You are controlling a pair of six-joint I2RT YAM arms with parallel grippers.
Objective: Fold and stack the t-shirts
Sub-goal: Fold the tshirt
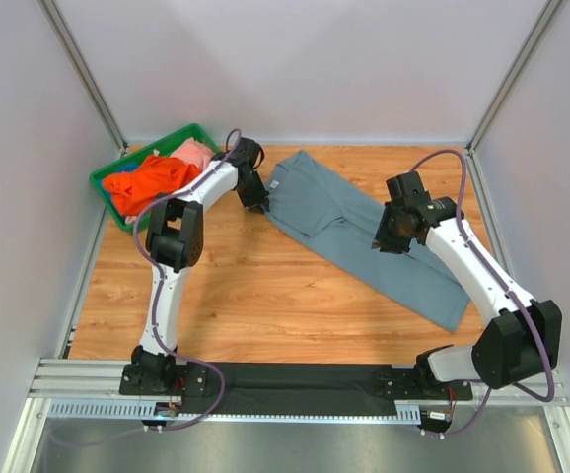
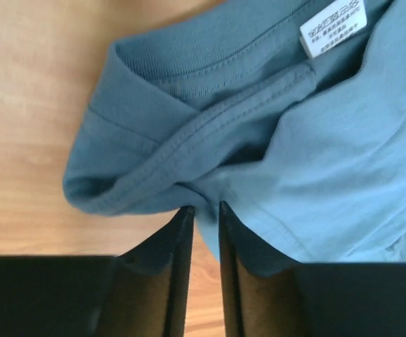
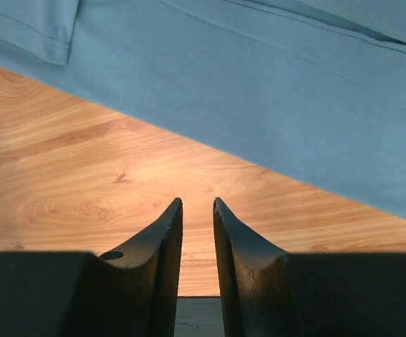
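Note:
A slate grey-blue t-shirt (image 1: 364, 232) lies spread diagonally on the wooden table. Its collar end with a small white neck label (image 2: 333, 24) points to the far left. My left gripper (image 1: 255, 195) is at that collar end and is closing on a fold of the grey-blue t-shirt (image 2: 315, 161) just below the neckline (image 2: 205, 207). My right gripper (image 1: 386, 239) hovers at the shirt's near long edge. In the right wrist view the right gripper (image 3: 197, 202) has its jaws nearly together and holds nothing, with bare wood under it and the shirt's edge (image 3: 273, 98) just beyond.
A green plastic bin (image 1: 106, 187) stands at the far left corner. It holds a bright orange t-shirt (image 1: 152, 180) and a pale pink one (image 1: 194, 151). White walls enclose the table on three sides. A metal rail runs along the near edge.

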